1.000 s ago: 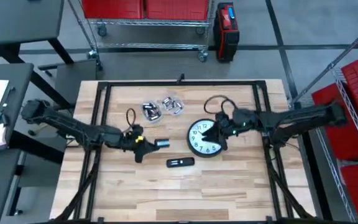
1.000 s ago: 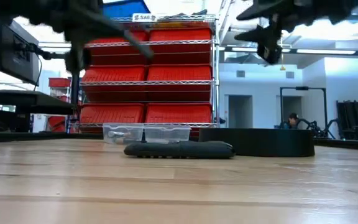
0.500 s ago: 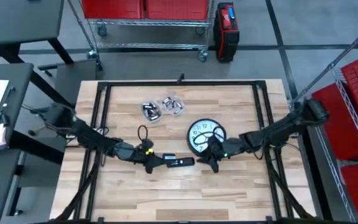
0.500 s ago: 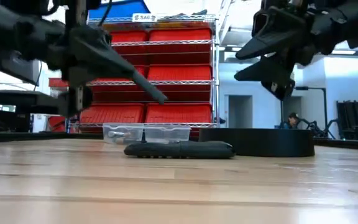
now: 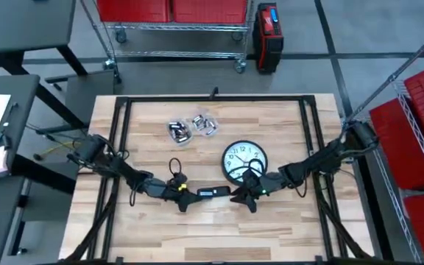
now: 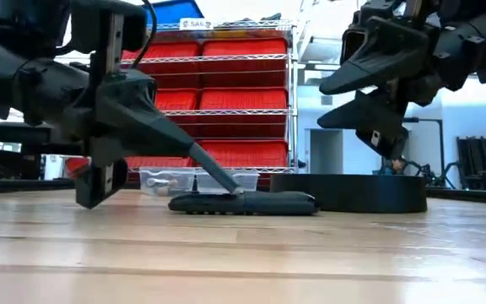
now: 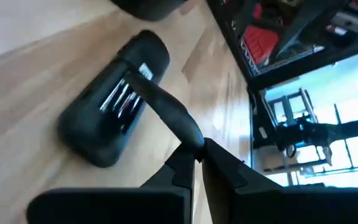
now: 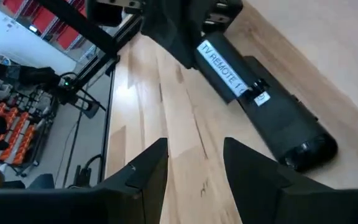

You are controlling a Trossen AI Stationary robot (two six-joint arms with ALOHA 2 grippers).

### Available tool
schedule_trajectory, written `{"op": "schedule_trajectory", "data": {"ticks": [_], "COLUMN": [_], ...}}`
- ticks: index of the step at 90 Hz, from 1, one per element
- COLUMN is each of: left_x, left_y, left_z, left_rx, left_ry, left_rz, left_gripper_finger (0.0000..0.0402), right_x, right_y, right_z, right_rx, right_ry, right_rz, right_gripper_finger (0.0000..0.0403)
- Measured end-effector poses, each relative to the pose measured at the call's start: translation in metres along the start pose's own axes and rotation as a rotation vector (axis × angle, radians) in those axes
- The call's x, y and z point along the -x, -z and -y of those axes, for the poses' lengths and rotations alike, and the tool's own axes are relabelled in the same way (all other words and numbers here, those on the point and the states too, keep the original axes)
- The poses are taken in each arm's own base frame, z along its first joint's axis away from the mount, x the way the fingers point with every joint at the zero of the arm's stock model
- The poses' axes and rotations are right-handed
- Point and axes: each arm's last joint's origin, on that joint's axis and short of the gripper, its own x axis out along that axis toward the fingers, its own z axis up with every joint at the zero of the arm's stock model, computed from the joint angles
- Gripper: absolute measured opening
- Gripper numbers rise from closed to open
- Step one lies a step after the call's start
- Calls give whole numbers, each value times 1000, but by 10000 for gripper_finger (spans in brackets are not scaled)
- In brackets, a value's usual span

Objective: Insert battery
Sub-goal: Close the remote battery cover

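Observation:
A black TV remote lies flat on the wooden table, near the middle. My left gripper is closed on the remote's battery cover at the remote's left end, low over the table. My right gripper hangs open just right of the remote's right end, above the table and touching nothing. Batteries lie in two clear tubs at the far side. My left gripper touches the remote with the held cover only, on its upper face. That cover slants down from the table's left onto the remote. The remote stays flat on the table.
A round black-rimmed wall clock lies face up just beyond the remote's right end, close to my right arm. A black metal frame runs along the table's sides. The near part of the tabletop is bare wood.
Both grippers have come down and toward the near edge, closing on the remote. The left one has gone right until the battery cover it holds met the remote. The right one has left the clock and dropped to the remote's right end. The remote has not moved.

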Motion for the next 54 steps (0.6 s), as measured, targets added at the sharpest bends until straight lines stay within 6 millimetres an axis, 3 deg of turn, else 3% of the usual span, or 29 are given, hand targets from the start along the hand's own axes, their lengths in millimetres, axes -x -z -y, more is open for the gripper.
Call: {"op": "schedule_trajectory", "data": {"ticks": [54], "left_x": [0], "left_y": [1], "left_z": [-3], "left_rx": [-15], "left_ry": [-53], "left_rz": [36], "left_gripper_finger": [0], "right_x": [0], "right_y": [0], "right_z": [0], "right_rx": [-1], "right_ry": [1], "right_rz": [-2], "right_gripper_finger": [143]}}
